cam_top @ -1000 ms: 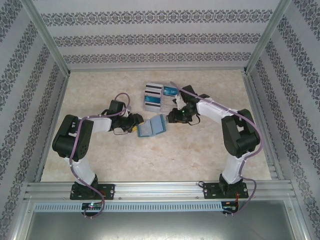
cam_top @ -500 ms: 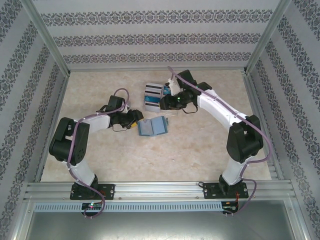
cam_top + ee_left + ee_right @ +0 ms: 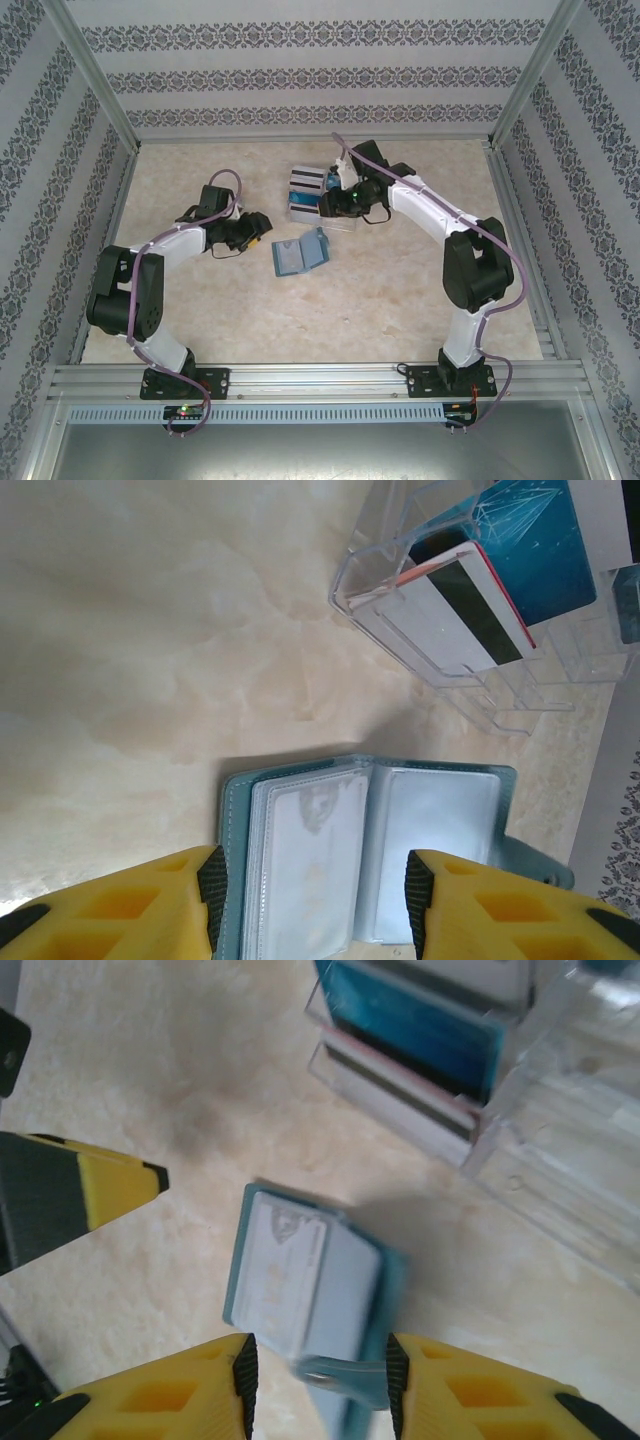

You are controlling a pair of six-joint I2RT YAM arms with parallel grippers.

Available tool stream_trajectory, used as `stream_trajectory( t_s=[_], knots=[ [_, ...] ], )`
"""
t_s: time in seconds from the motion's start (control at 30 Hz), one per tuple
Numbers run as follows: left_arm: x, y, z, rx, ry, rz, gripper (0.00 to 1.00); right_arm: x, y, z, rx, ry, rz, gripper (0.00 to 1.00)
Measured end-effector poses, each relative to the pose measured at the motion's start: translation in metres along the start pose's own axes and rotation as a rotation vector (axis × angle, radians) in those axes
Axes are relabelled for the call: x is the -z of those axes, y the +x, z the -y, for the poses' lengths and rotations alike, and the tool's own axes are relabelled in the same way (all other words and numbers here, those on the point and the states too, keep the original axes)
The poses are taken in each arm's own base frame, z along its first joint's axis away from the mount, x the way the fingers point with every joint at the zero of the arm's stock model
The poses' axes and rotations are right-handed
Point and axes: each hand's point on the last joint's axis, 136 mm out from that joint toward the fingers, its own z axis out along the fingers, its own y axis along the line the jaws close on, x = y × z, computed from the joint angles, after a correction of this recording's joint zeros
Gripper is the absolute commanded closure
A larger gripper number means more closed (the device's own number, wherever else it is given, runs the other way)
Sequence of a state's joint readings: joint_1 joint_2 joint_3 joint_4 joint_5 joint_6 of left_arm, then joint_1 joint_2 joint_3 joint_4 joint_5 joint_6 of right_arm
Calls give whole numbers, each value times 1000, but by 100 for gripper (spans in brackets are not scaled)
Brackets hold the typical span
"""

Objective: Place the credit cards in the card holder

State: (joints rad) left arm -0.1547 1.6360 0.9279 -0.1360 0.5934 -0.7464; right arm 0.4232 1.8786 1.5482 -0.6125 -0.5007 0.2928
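On pale tabletop (image 3: 150, 630), found holder (image 3: 370, 850) open, pockets seemingly bare, cards (image 3: 455, 610) in clear rack (image 3: 500, 695), left end effector (image 3: 312, 900) and right end effector (image 3: 315, 1385) parted, empty; judged nothing filed.

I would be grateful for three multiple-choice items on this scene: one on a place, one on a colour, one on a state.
1. The small teal folding card holder is: A folded shut; B lying open; C standing on edge.
2. The thin plastic credit cards sit: A in the clear plastic rack; B in the holder; C in a loose pile.
3. The fingers of the left gripper are: A red; B green; C yellow.
Answers: B, its clear pockets face up; A, they stand in the rack's slots; C, both fingers show yellow.
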Motion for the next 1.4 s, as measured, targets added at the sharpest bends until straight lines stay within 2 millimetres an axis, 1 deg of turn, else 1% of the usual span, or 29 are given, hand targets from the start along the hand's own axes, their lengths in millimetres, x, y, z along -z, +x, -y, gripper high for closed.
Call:
stream_trajectory(
  t_s=[0.13,0.23,0.3,0.43,0.5,0.6,0.67,0.77,0.87,0.93,0.97,1.07,1.17,1.27,1.4],
  knots=[
    [4,-9,11,-22,14,14,48,18,-22,15,30,54,61,57],
    [4,-18,23,-36,39,25,49,31,-37,22,49,81,99,57],
    [1,-21,27,-37,57,20,52,35,-42,23,56,88,113,57],
    [-10,-21,26,-30,59,-5,51,30,-38,19,72,85,98,55],
    [-12,-21,27,-31,63,-12,50,29,-36,19,81,90,88,52],
    [-13,-27,34,-39,77,-10,48,34,-41,28,113,136,90,39],
    [-16,-35,40,-48,85,-3,47,45,-54,37,154,186,118,37],
    [-21,-49,49,-62,95,4,46,64,-78,49,213,251,163,36],
    [-28,-59,53,-72,96,5,46,75,-103,62,278,312,187,32],
    [-32,-61,53,-74,88,-4,45,73,-111,69,319,342,176,31],
    [-35,-63,52,-75,86,-10,45,69,-112,73,339,353,160,30],
    [-43,-63,50,-72,87,-28,45,56,-110,85,388,373,97,30],
    [-48,-60,47,-62,82,-51,45,43,-108,94,427,380,44,29],
    [-52,-57,46,-56,76,-70,45,33,-108,101,457,380,5,28],
    [-54,-57,50,-63,79,-81,45,24,-109,100,510,378,-24,28]
  ],
)
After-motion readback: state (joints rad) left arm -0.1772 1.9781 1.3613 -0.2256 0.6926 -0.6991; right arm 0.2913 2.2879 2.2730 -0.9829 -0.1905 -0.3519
